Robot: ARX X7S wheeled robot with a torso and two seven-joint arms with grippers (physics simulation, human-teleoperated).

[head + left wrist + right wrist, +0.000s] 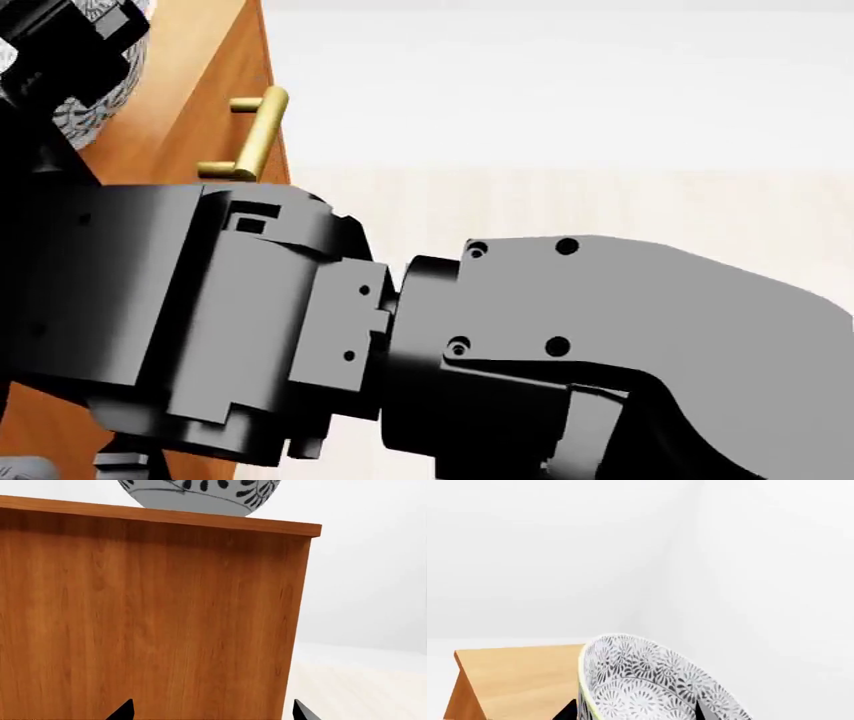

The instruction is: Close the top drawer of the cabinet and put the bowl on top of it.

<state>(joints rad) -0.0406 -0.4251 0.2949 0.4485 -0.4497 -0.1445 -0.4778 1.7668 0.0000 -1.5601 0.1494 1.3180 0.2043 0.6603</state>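
The bowl (654, 680), white with a dark floral pattern, stands on the flat top of the orange-brown cabinet (514, 680). My right gripper (634, 711) is open and straddles the bowl's wall, one fingertip (567, 710) outside it and the other inside. In the left wrist view the bowl (200, 492) shows above the cabinet's side panel (147, 620), which my open left gripper (213, 711) faces at close range with nothing between its fingers. The head view shows the brass handle of the top drawer (254, 135) standing out from the cabinet's front edge, and the bowl (107, 110) partly hidden by a black arm part.
My right arm (534, 340) fills most of the head view and hides the cabinet's lower drawers. Pale floor (360, 690) lies beside the cabinet, with white walls (627, 555) behind it.
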